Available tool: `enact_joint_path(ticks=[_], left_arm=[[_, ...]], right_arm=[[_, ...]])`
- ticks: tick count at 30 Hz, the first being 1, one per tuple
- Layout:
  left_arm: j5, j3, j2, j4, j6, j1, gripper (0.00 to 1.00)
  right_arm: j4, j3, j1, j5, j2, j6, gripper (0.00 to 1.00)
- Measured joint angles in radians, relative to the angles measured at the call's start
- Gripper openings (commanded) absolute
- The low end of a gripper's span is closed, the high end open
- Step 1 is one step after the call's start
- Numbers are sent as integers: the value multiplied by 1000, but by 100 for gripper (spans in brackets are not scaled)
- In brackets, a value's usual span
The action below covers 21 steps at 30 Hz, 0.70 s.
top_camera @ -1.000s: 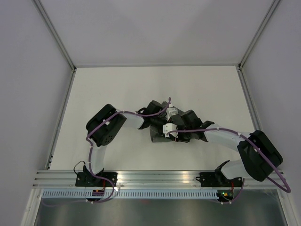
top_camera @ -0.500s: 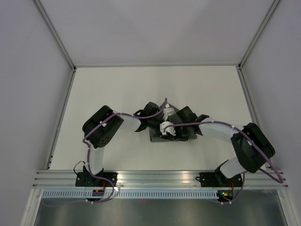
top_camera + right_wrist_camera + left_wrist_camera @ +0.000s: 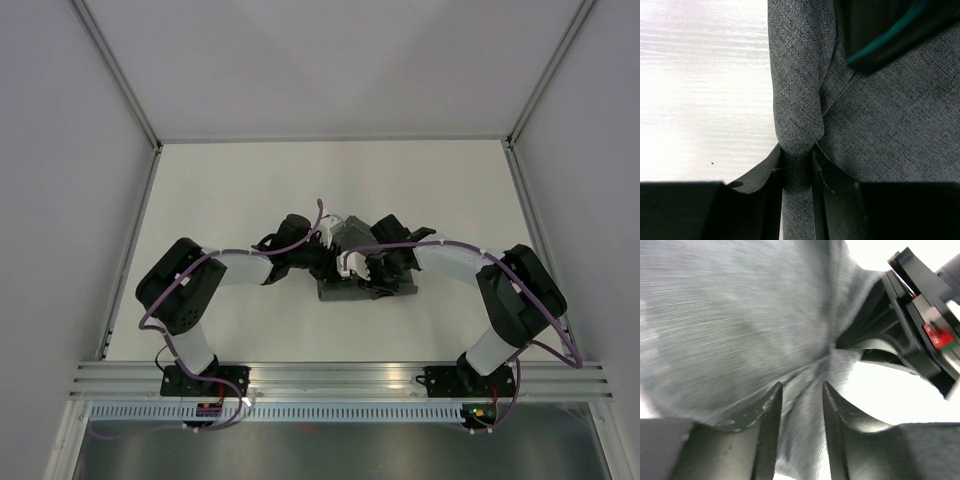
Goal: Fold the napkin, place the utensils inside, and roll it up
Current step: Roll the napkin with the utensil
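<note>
At centre frame on the surface (image 3: pixel 230 190), napkin (image 3: pixel 340 292) lies bunched, mid-roll, no utensil visible; right gripper (image 3: pixel 797 160) pinches a cloth fold, left gripper (image 3: pixel 801 405) straddles a ridge, grip unclear; utensils seemingly inside, rolling under way.

left gripper (image 3: pixel 801 387): jaws apart, grip unclear | right gripper (image 3: pixel 797 152): clamped shut

Top view: bright, even overhead light, only faint soft shadows on white table (image 3: pixel 230 190); sharp, slight bend at edges. Left wrist cam: napkin (image 3: pixel 730 315) smeared w/ streaky blur, bg blown out white. Right wrist cam: weave crisp, table glares at left, near fingers (image 3: pixel 757 180) dark & soft.
</note>
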Motion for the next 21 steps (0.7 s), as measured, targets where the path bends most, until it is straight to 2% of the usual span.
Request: enact_joint_path(ticks=[7, 14, 17, 21], left_arm=[[-220, -177, -249, 95, -40, 56, 41], [-383, -316, -495, 197, -47, 54, 41], [-453, -340, -575, 218, -25, 5, 43], [-575, -336, -616, 217, 72, -135, 43]], right_arm=[[-108, 97, -34, -55, 84, -13, 14], [-262, 229, -83, -130, 206, -34, 14], [-335, 293, -102, -162, 268, -44, 14], [-434, 381, -122, -197, 350, -52, 14]])
